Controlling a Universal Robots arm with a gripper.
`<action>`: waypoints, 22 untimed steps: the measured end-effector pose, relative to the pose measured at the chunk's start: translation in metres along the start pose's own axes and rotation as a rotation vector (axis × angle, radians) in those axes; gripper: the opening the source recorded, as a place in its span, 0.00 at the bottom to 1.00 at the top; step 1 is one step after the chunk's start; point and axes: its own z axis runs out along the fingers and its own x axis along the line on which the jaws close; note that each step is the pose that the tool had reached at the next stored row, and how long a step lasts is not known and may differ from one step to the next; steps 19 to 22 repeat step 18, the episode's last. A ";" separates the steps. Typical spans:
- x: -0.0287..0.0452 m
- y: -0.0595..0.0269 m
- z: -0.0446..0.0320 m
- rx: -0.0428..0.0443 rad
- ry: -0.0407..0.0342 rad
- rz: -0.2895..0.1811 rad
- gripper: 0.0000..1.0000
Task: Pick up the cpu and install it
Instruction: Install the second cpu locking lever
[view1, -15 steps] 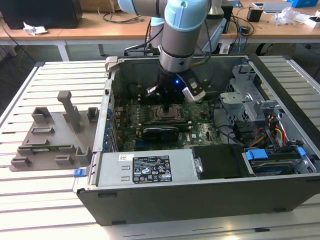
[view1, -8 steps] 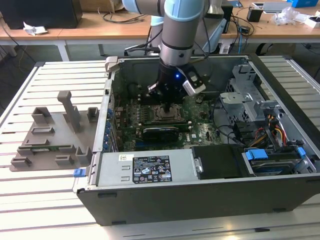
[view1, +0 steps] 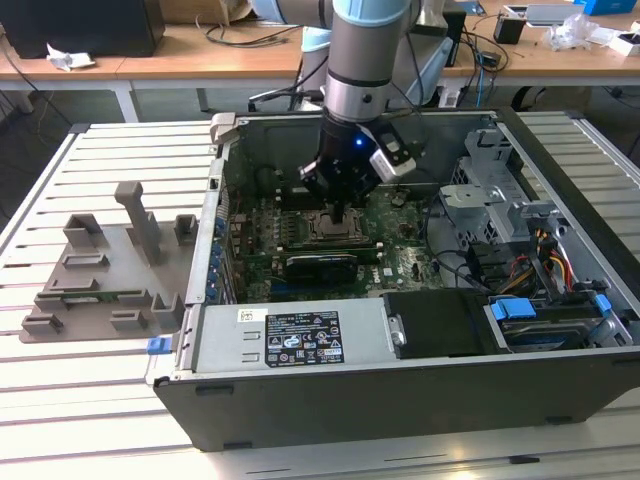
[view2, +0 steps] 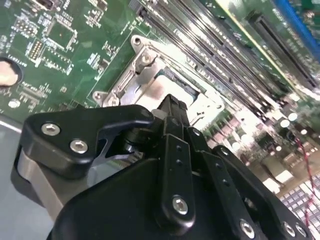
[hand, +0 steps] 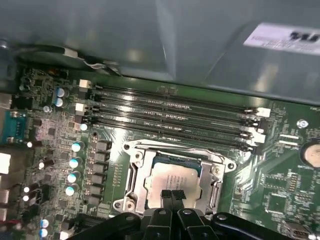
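In the exterior view, my arm reaches down into the open computer case (view1: 400, 330) on the slatted worktop (view1: 100, 400). The claw (view1: 345, 212) hangs right over the socket (view1: 330, 228) at the board's centre. A grey holder block (view1: 105, 275) sits outside the case, toward nine o'clock.

In the second wrist view, the claw (view2: 172, 102) has its fingertips pressed together, clenched on nothing I can see, just above the chip (view2: 162, 90) lying in the metal frame.

In the first wrist view, the chip (hand: 172, 180) sits flat inside the socket (hand: 172, 175), silver top up, with the memory slots (hand: 175, 117) at twelve o'clock from it. The fingertips (hand: 172, 195) meet over its near edge.

I judge good seating needs the chip level and square; this view shows its alignment, which the exterior view cannot.
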 end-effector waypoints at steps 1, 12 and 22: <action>0.0007 0.0000 -0.0074 0.0002 0.0000 0.000 0.11; 0.0049 -0.0009 -0.0531 -0.0005 0.0000 0.000 0.11; 0.0049 -0.0009 -0.0531 -0.0006 -0.0001 0.000 0.11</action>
